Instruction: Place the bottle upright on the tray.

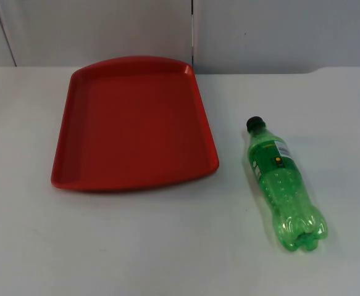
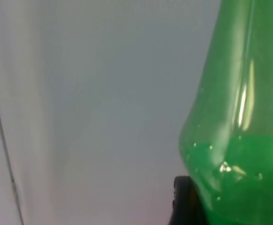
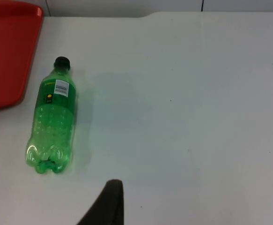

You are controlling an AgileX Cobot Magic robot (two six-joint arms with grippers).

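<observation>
A green plastic bottle (image 1: 284, 185) with a black cap (image 1: 255, 124) lies on its side on the white table, right of the red tray (image 1: 136, 123), cap toward the wall. The tray holds nothing. In the right wrist view the bottle (image 3: 53, 122) lies beside the tray's edge (image 3: 5, 51), and my right gripper (image 3: 109, 206) hovers apart from it, nearer than the bottle's base. In the left wrist view a green bottle body (image 2: 239, 140) looms very close against the grey wall, right beside my left gripper (image 2: 185, 201); I cannot tell whether it is held.
The grey partition wall (image 1: 260, 31) closes off the table's far edge just behind the tray. Bare white table (image 1: 167, 246) stretches in front of the tray and around the bottle.
</observation>
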